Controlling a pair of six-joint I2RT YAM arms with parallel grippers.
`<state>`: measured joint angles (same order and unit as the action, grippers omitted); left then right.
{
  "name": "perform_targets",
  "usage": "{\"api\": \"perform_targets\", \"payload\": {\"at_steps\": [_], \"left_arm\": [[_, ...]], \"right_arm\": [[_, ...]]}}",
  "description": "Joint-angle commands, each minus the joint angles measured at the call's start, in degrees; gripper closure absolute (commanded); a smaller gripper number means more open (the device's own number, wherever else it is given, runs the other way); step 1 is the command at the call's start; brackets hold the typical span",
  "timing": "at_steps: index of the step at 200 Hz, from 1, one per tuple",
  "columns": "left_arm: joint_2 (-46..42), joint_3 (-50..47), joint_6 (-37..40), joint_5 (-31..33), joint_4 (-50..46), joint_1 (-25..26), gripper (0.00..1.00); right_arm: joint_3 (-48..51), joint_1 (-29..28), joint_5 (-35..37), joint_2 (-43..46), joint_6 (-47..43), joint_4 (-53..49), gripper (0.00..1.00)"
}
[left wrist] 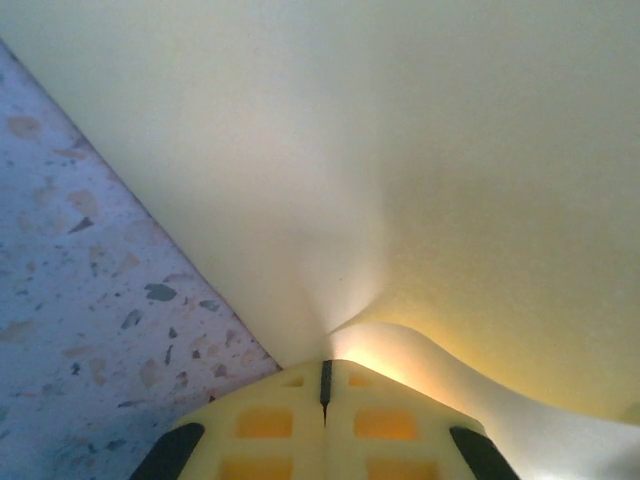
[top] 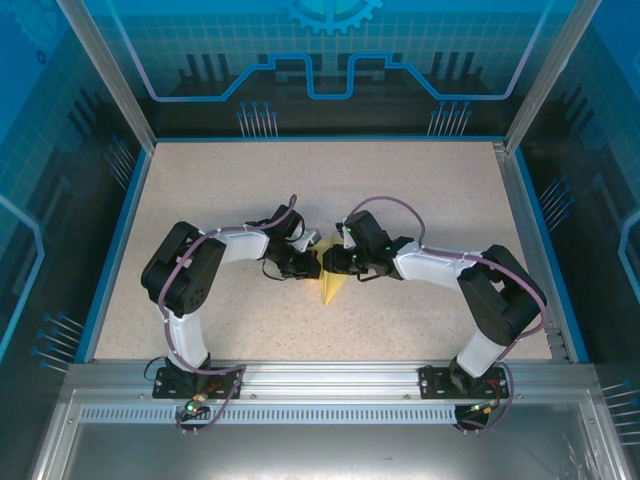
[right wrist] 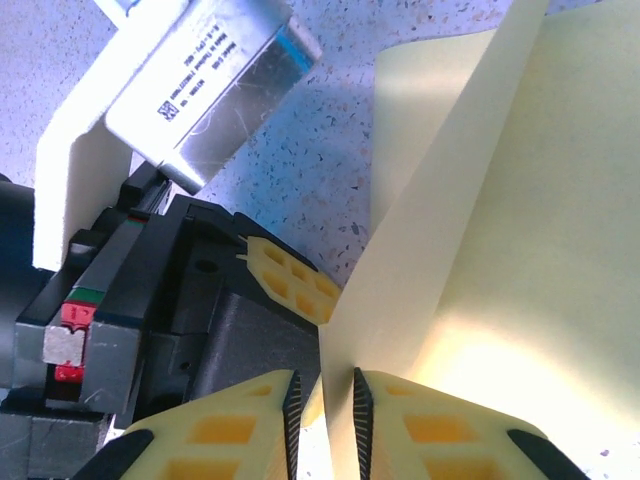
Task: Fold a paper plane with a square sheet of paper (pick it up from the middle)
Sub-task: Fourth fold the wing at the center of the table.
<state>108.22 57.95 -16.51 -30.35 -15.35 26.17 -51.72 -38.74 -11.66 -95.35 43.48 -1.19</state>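
Arms bend inward, wrists meeting nose to nose low over the table [top: 200, 200]. Left gripper [left wrist: 325, 378] is clamped tight on the square sheet of paper [left wrist: 420, 180], apparently anchoring a fold while the sheet billows up ahead of its tips. Right gripper [right wrist: 324, 388] faces it, jaws parted narrowly, the sheet's edge standing between them, seemingly unpinched.

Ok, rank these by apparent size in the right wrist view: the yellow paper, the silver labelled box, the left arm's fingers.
1. square sheet of paper, helped by nearness to the lens.
2. silver labelled box.
3. left fingers, partly hidden.
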Motion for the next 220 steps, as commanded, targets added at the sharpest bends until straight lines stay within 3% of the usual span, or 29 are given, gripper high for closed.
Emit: {"api": "perform_targets", "payload": {"at_steps": [1, 97, 156, 220], "left_arm": [[1.56, -1.62, 0.78, 4.77, -3.71, -0.95, 0.97], [1.49, -1.59, 0.86, 4.6, -3.93, -0.95, 0.97], [1.55, -1.53, 0.96, 4.6, -3.99, -0.95, 0.97], [1.21, -1.43, 0.95, 4.47, -4.16, -1.0, 0.97]], "right_arm": [[0.48, 0.64, -1.22, 0.69, -0.07, 0.24, 0.78], [-2.28, -0.19, 2.54, -0.46, -2.26, -5.9, 0.95], [-3.87, -0.87, 7.04, -0.8, -2.89, -10.22, 0.98], [-6.37, -1.86, 6.49, -3.83, -2.75, -10.24, 0.97]]}}
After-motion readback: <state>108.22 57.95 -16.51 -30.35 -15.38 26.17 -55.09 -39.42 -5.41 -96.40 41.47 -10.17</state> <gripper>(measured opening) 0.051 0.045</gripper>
